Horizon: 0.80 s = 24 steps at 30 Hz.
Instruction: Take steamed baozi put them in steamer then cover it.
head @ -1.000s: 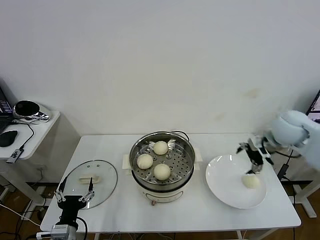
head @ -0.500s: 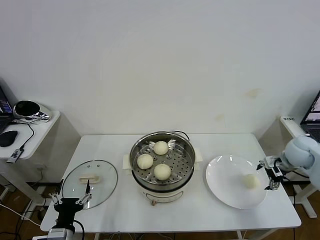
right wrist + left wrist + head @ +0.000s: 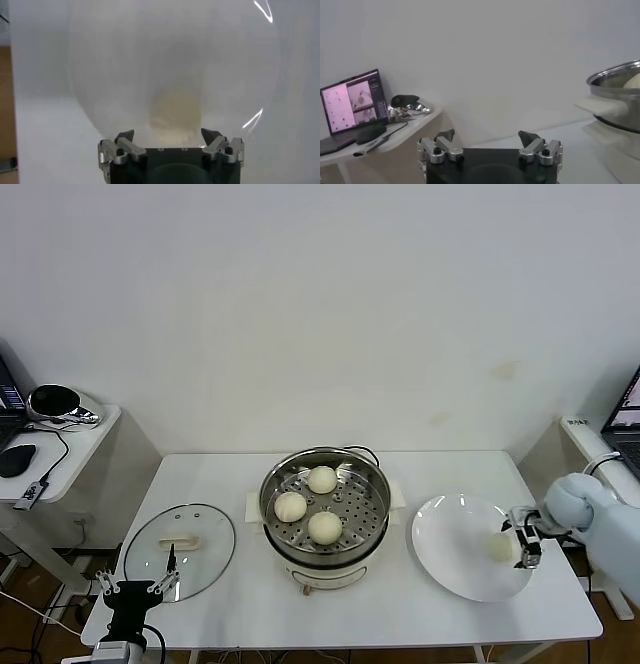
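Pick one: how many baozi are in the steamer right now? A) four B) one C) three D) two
C: three baozi sit on the steamer tray, while the fourth is on the plate, with the open right gripper beside it.

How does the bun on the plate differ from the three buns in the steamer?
The last baozi lies alone on the white plate, beside the open right tool. The three baozi sit grouped on the tray of the steamer, no tool near. All are round, smooth, cream-white.
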Tool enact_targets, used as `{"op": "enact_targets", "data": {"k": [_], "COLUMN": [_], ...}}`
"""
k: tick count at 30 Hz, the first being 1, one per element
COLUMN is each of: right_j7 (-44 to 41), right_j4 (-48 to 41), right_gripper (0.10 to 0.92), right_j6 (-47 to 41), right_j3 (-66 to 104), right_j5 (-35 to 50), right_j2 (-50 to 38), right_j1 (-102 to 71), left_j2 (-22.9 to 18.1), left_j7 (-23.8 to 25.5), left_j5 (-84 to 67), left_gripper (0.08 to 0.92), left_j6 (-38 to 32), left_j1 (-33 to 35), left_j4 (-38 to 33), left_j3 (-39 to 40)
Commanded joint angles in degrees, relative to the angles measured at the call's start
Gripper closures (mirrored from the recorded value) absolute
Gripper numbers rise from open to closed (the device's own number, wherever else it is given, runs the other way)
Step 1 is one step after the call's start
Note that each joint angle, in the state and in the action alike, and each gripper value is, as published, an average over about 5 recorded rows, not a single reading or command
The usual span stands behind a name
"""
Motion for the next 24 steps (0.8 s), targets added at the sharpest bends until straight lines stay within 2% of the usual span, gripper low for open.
{"op": "enact_targets", "data": {"k": [1,9,13,19,24], "right_j7": [0.46,-0.63,-1.21,-2.01,-1.41], "right_j4": [-2.86,-1.43,1.61,8.96,13.86], "right_gripper": [0.235,0.370,0.424,0.435,0.420], "right_j6": [0.17,-0.07,-1.50,-6.90,-11.91], "right_j3": [0.84,-0.05,-3.25,-16.66,-30.36], "right_j5": [-1.63,-1.57,1.97,13.15,23.11], "right_j2": [3.12,1.50,-1.63,-7.38,-8.28], "right_j1": [0.04,1.31,5.25,20.42,39.57], "left_j2": [0.12,0.29,0.41,0.54,0.65], "left_j7": [-0.03,-0.04,-0.04,-0.01,0.02], "left_j5": [-0.05,-0.15,-0.20,-0.17,-0.09], "left_gripper": [0.177,0.177,0.177,0.177,0.177], "left_j6": [-0.04,-0.09,-0.09,0.00,0.13], "left_j1": [0.00,-0.02,-0.05,-0.43,-0.98], "left_j4": [0.29,0.31,0.29,0.37,0.53], "left_j3": [-0.05,-0.13,-0.22,0.10,0.87]}}
